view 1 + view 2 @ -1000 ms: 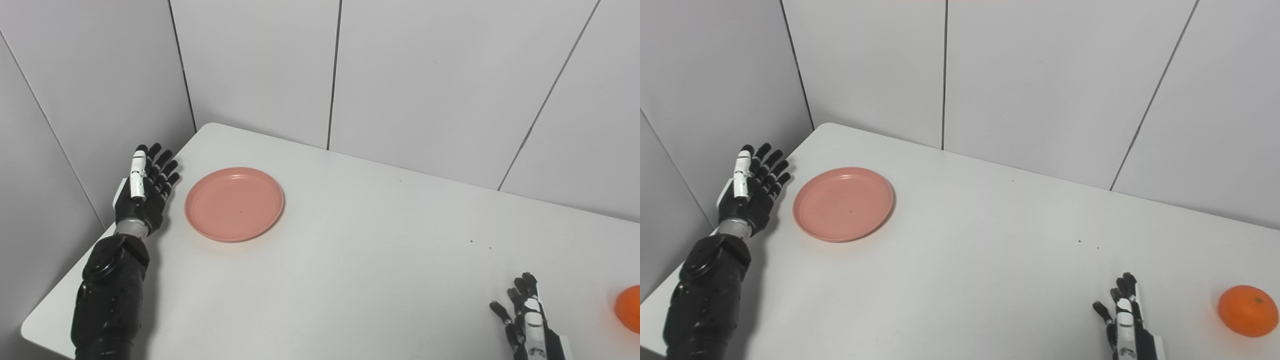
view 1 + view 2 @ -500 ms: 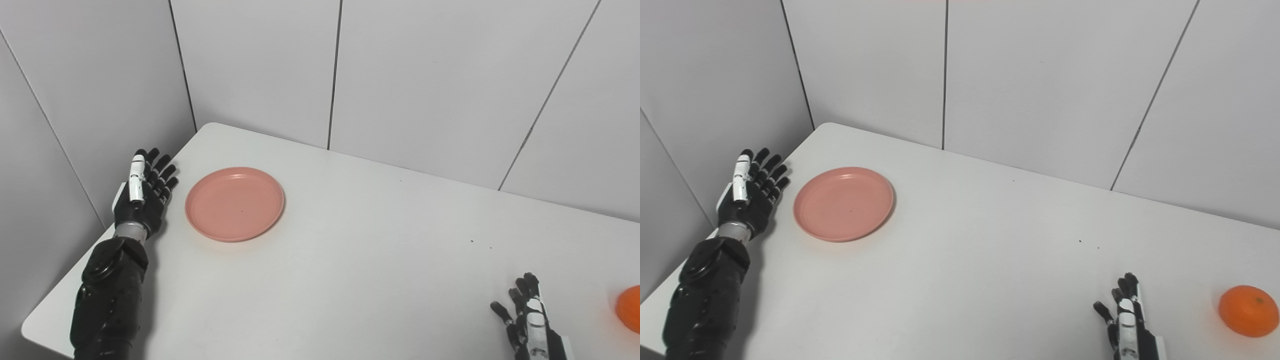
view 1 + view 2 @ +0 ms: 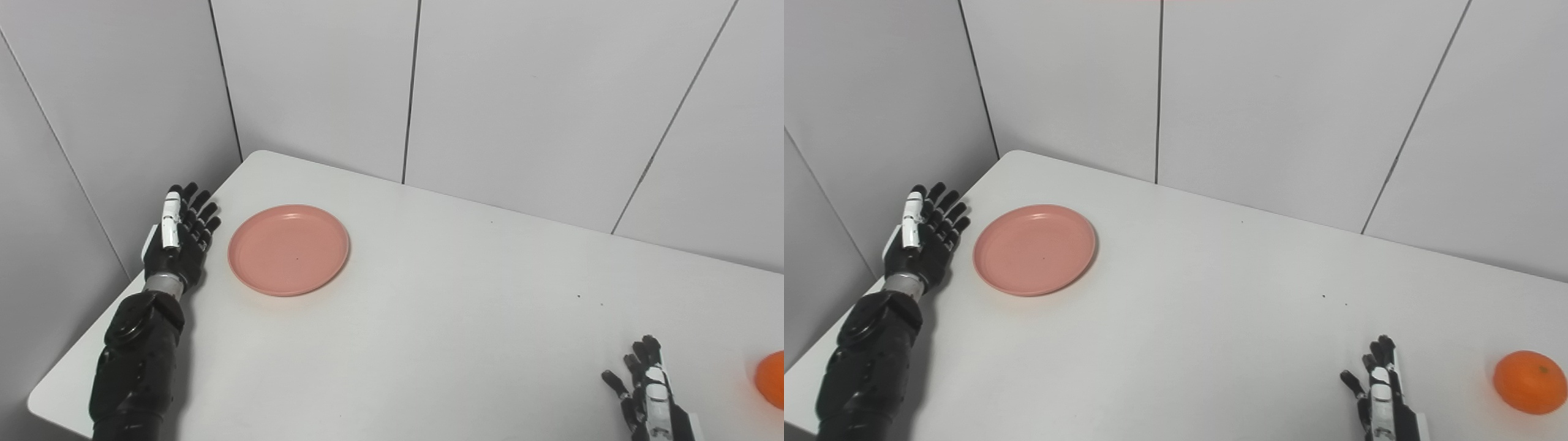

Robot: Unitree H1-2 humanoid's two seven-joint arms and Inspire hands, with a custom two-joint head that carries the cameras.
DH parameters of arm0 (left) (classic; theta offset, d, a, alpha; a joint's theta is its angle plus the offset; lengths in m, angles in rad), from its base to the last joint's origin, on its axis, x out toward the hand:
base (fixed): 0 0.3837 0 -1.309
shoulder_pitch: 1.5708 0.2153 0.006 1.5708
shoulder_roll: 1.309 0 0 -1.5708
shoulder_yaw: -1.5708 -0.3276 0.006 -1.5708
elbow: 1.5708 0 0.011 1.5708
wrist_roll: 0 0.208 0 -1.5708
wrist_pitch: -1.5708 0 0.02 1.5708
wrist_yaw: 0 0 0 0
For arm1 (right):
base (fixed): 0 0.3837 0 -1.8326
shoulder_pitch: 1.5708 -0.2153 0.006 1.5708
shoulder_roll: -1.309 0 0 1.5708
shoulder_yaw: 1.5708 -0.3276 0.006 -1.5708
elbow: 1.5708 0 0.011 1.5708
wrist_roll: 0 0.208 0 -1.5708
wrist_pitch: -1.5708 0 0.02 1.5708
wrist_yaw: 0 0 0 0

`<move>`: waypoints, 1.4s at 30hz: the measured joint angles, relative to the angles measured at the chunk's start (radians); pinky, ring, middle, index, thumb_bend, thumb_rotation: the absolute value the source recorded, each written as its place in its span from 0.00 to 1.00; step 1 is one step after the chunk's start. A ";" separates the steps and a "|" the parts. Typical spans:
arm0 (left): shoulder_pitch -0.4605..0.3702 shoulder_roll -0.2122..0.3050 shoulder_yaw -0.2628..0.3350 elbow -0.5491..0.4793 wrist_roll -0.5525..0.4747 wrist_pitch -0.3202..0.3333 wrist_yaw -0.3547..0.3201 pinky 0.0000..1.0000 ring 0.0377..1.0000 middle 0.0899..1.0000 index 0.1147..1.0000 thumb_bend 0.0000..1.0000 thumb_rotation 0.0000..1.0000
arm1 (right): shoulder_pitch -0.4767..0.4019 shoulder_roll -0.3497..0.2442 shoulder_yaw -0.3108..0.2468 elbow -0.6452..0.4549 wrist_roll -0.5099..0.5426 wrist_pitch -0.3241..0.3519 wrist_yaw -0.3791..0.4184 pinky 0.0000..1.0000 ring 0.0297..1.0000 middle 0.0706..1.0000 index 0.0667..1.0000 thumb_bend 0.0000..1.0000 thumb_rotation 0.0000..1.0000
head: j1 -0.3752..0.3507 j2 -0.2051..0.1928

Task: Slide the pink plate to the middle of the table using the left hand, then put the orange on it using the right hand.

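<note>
We see the white counter (image 3: 1200,318) set into a corner of grey panelled walls (image 3: 1274,92), with the pink plate (image 3: 1034,249) lying flat on its left part, near the left edge and well away from the middle. Our left hand (image 3: 922,242) stands upright at that left edge, just beside the plate and apart from it, palm turned toward the plate; its fingers (image 3: 944,211) are stretched out and spread, holding nothing. A narrow strip of bare counter shows between the hand and the plate's rim. The black forearm (image 3: 866,361) runs down from the wrist to the bottom left corner of the view. Our right hand (image 3: 1378,392) comes up from the bottom edge at the near right of the counter, only partly in view; its fingers (image 3: 1381,352) point upward and apart, and it has hold of nothing. The orange (image 3: 1530,381) sits on the counter near the right edge, to the right of that hand and clearly apart from it, and well apart from the plate on the far side.
</note>
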 measured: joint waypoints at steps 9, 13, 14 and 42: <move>0.000 0.001 -0.040 0.017 0.008 -0.039 -0.011 1.00 0.98 0.97 0.96 0.33 1.00 | 0.001 -0.001 0.000 -0.001 0.002 0.000 0.000 1.00 1.00 1.00 1.00 0.30 1.00 | -0.002 0.003; -0.001 0.000 -0.050 0.017 0.008 -0.039 -0.012 0.99 0.96 0.96 0.95 0.37 1.00 | 0.001 0.000 0.000 -0.001 0.001 0.000 0.000 1.00 1.00 1.00 1.00 0.30 1.00 | -0.002 0.003; -0.002 0.000 -0.053 0.018 0.008 -0.039 -0.011 0.99 0.96 0.96 0.95 0.38 1.00 | 0.001 0.000 0.000 -0.001 0.001 0.000 0.000 1.00 1.00 1.00 1.00 0.30 1.00 | -0.002 0.003; -0.035 -0.019 -0.103 0.046 -0.040 -0.018 -0.064 0.94 0.92 0.92 0.91 0.39 1.00 | 0.001 0.000 0.000 -0.002 0.002 0.001 0.000 1.00 1.00 1.00 1.00 0.32 1.00 | -0.015 0.009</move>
